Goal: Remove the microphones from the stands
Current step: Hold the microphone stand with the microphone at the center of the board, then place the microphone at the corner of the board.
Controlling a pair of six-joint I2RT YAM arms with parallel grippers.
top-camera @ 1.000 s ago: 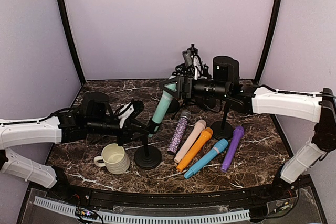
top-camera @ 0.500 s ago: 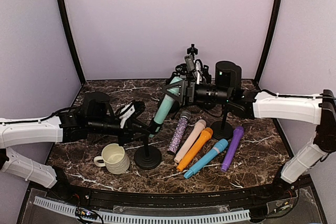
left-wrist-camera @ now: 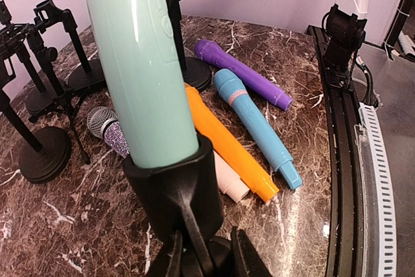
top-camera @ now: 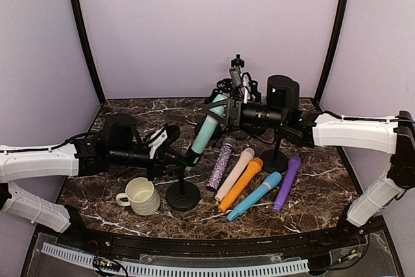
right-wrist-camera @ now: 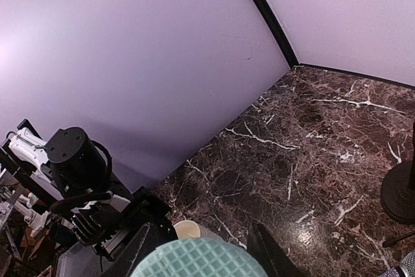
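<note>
The teal microphone (top-camera: 204,131) leans up and to the right in the black clip (left-wrist-camera: 172,192) of the stand (top-camera: 182,196). My left gripper (top-camera: 174,159) is shut on the stand's stem just under the clip; in the left wrist view its fingers (left-wrist-camera: 174,259) flank that stem. My right gripper (top-camera: 217,109) sits at the microphone's upper end. In the right wrist view the mesh head (right-wrist-camera: 198,261) fills the space between both fingers, which press its sides.
A cream mug (top-camera: 142,196) stands left of the stand's base. Sparkly purple (top-camera: 220,165), pink (top-camera: 235,173), orange (top-camera: 241,183), blue (top-camera: 256,194) and purple (top-camera: 286,183) microphones lie in a row to the right. Other stands (top-camera: 274,160) and a black cylinder (top-camera: 279,89) are behind.
The right gripper's fingers have closed in on the microphone's head. The left arm has stayed still on the stand.
</note>
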